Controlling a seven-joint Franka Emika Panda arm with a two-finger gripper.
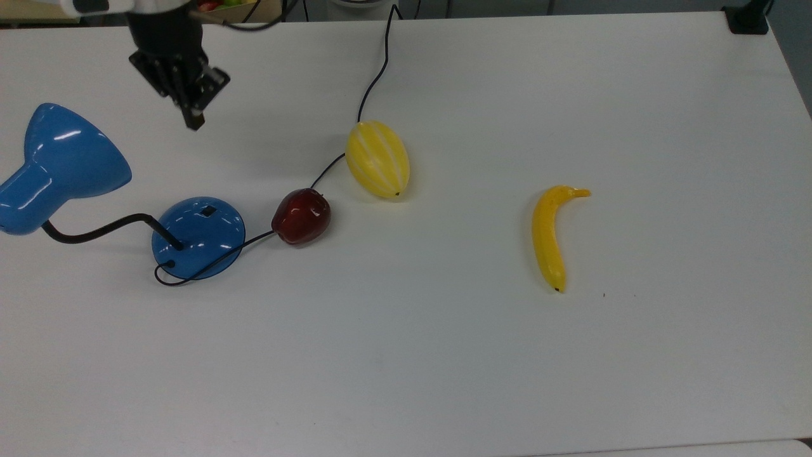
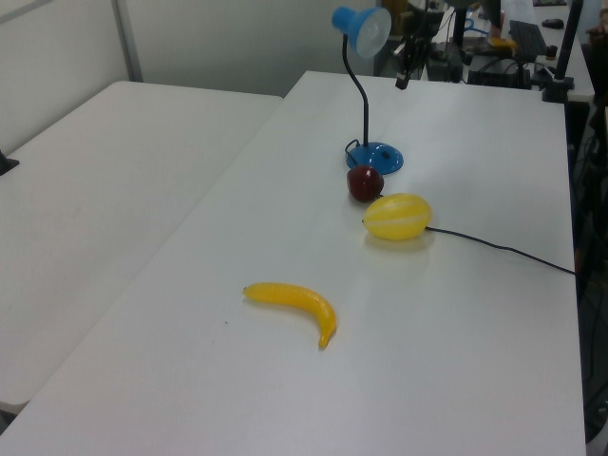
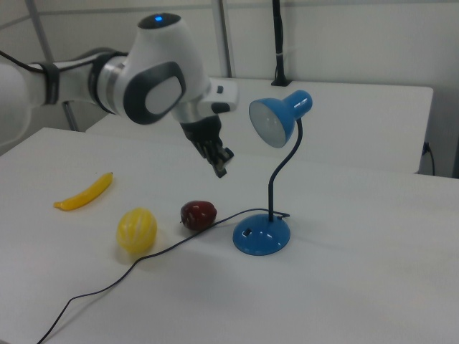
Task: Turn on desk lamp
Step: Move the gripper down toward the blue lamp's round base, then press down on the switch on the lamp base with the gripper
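The desk lamp stands at the top view's left: a glossy blue cone shade (image 1: 63,158), a black gooseneck (image 1: 101,231) and a domed blue base (image 1: 200,236) with a small dark switch (image 1: 207,211). Its thin black cord (image 1: 374,79) runs off the far edge of the table. My gripper (image 1: 193,120) hangs in the air beyond the base, fingers shut with nothing in them. In the right view the gripper (image 3: 220,170) is left of the shade (image 3: 276,118) and above the base (image 3: 262,238). The shade shows no glow.
A dark red apple (image 1: 301,216) lies right beside the base in the top view, with a yellow striped melon (image 1: 377,158) just past it; the cord passes both. A banana (image 1: 549,235) lies far to the top view's right on the white table (image 1: 444,355).
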